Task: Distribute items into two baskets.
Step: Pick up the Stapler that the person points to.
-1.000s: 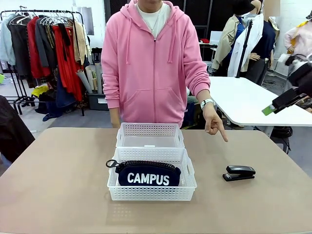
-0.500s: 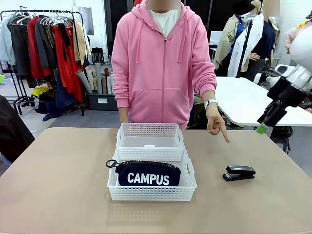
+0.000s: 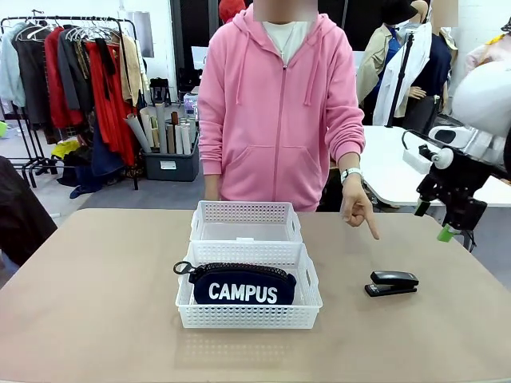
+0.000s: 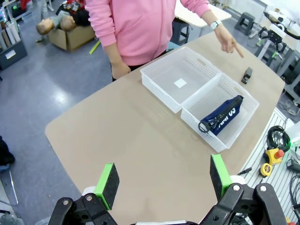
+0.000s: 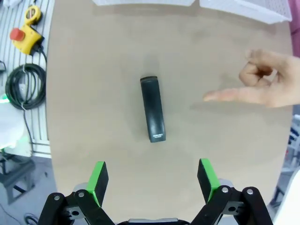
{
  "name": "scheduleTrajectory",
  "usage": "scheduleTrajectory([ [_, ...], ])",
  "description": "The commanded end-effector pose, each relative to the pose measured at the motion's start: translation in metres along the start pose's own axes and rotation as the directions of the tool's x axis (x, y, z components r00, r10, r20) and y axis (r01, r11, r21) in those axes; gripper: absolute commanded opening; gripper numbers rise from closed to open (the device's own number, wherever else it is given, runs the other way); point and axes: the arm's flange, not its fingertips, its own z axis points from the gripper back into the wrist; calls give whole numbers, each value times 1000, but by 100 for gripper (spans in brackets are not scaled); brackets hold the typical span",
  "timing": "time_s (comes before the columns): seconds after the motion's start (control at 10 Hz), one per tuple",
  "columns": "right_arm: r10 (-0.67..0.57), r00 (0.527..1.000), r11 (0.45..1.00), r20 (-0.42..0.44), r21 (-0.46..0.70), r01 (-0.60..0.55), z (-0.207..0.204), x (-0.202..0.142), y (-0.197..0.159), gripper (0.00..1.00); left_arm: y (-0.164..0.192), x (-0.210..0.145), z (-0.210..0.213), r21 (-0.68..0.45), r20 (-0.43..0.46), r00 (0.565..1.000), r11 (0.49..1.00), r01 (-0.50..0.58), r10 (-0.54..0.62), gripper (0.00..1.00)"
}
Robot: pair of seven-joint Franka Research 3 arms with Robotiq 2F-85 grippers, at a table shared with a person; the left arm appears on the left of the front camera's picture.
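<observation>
Two white lattice baskets stand end to end at mid-table. The far basket (image 3: 245, 212) is empty. The near basket (image 3: 249, 316) holds the navy "CAMPUS" pouch (image 3: 243, 285), which also lies in that basket (image 4: 199, 126) in the left wrist view as the pouch (image 4: 221, 115). A black stapler (image 3: 391, 282) rests on the table to the right. My right gripper (image 3: 435, 223) hangs open above and right of it; in its wrist view the stapler (image 5: 153, 108) lies just ahead of the open gripper (image 5: 152, 180). My left gripper (image 4: 163, 180) is open, high above the table's near left.
A person in a pink hoodie stands at the far side; one hand (image 3: 357, 209) points down toward the stapler, and the pointing hand (image 5: 262, 84) is close beside it. Cables and a yellow stop-button box (image 5: 26, 28) sit off the table edge. Bare tabletop (image 3: 96, 303) lies left of the baskets.
My right arm has swung in from the right edge and turned its gripper downward, nearer the stapler. The person has shifted slightly right, hand still pointing. Baskets, pouch and stapler have not moved.
</observation>
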Motion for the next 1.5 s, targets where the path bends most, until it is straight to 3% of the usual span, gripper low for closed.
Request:
scheduleTrajectory([
  [0.0, 80, 997, 996, 14, -32, -80, -16, -2, -3, 100, 0, 1, 0, -1, 7, 1000, 1000, 6, -6, 100],
  [0.3, 78, 997, 994, -20, -75, -80, -43, 5, -9, 100, 0, 1, 0, -1, 7, 1000, 1000, 6, -6, 100],
  [1.4, 134, 991, 986, 12, 96, -135, -112, 11, -11, 100, 0, 1, 0, -1, 7, 1000, 1000, 6, -6, 100],
])
